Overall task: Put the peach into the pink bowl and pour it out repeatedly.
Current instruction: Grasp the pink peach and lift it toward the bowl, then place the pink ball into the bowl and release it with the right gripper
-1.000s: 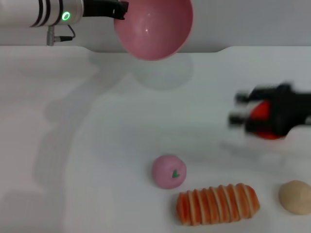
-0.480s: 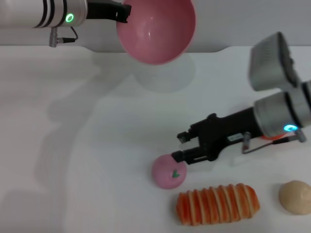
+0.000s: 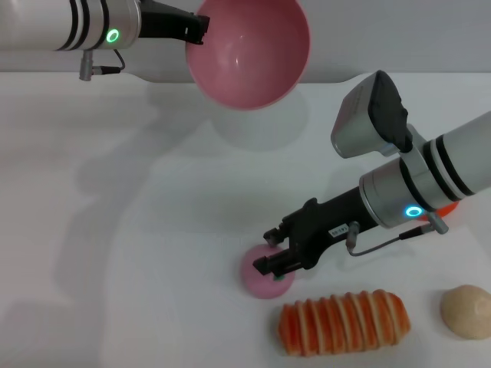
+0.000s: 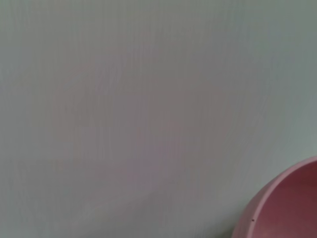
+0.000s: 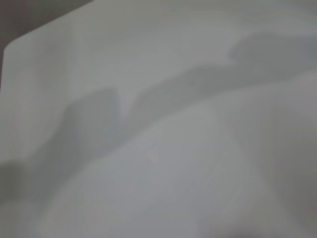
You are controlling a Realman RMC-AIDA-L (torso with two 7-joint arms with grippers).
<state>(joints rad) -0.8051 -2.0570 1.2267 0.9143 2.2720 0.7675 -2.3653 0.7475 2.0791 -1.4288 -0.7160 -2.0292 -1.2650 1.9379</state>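
Note:
The pink bowl [image 3: 249, 54] hangs in the air at the back of the table, tipped so its empty inside faces me. My left gripper [image 3: 201, 29] is shut on its rim, and an edge of the bowl [image 4: 287, 208] shows in the left wrist view. The peach [image 3: 257, 282] lies on the white table [image 3: 138, 253] near the front centre. My right gripper [image 3: 270, 251] is open and low over the peach, one finger on each side of its top, covering its upper right part.
An orange-and-white striped bread roll [image 3: 344, 322] lies just right of the peach, close to the front edge. A beige round lump [image 3: 466, 310] sits at the front right. A sliver of an orange fruit [image 3: 451, 207] shows behind my right arm.
My right arm has swung in from the right edge and reached left and down until its open fingers sit over the peach. The bowl has stayed raised, drifting slightly.

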